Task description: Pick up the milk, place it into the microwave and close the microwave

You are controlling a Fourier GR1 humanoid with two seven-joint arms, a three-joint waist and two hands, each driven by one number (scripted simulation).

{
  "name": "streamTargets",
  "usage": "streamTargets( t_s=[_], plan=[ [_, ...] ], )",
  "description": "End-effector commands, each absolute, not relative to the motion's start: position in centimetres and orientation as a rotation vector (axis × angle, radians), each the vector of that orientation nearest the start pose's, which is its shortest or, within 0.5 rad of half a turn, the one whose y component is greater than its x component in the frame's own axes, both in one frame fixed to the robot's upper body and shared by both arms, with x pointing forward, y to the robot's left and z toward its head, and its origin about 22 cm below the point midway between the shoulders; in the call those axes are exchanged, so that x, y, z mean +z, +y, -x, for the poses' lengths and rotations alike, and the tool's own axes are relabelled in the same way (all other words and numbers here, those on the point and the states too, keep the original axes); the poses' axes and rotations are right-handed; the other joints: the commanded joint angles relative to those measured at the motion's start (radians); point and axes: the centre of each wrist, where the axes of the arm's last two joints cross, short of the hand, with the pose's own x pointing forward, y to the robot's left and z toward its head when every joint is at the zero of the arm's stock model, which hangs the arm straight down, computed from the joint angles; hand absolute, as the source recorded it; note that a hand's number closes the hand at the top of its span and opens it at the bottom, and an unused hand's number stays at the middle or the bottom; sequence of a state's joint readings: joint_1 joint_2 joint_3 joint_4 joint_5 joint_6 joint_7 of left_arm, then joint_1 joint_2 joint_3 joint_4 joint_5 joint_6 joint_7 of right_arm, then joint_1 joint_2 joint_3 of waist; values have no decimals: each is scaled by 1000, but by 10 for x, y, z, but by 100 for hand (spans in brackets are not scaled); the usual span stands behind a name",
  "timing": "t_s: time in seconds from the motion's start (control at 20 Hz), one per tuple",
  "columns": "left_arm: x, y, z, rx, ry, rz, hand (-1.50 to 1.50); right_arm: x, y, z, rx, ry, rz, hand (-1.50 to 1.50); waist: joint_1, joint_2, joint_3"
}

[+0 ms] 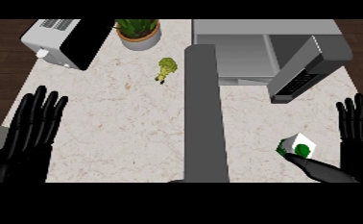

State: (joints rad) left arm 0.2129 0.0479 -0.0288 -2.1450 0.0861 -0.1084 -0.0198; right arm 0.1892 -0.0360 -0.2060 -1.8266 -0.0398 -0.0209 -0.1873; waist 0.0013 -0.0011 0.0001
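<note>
Milk (296, 147) carton sits on the table (120, 122) at approx 4 o'clock, near the front-right edge, white w/ green print, looks tilted. Right hand (327, 171) is right by it: thumb reaches toward the carton's base, fingers straight up at the frame's right edge, open, holding nothing. Can't tell if the thumb touches yet. Left hand (32, 127) rests open at 9 o'clock, fingers up. Microwave (248, 50) at 1 o'clock, door (308, 69) swung open, cavity clear to see. Carton prob light, stiff-ish cardboard walls, smooth, could slip or dent; best grab across the flat side walls mid-body, not the gabled top. Wide grey microwave door runs down centre.
</note>
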Motion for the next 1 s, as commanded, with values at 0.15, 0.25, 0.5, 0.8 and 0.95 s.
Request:
streamTargets(
  t_s=[0.15, 0.25, 0.5, 0.8, 0.95],
  plan=[
    [99, 247, -167, -75, -1952, 88, -150, -15, -332, -156, -164, -1756, 323, -150, -3, 0, 0],
    [126, 236, -155, -70, -1968, 87, -150, -23, -307, -167, -185, -1766, 357, -150, -1, 0, 0],
    [99, 235, -164, -58, -1943, 81, -150, -69, -333, -163, -220, -1721, 371, -150, 0, 2, 1],
    [110, 253, -152, -73, -1964, 87, -150, -96, -334, -162, -200, -1718, 339, -150, 1, 1, 0],
    [114, 234, -157, -74, -1961, 84, -150, -110, -324, -160, -239, -1734, 332, -150, 0, 1, 0]
  ],
)
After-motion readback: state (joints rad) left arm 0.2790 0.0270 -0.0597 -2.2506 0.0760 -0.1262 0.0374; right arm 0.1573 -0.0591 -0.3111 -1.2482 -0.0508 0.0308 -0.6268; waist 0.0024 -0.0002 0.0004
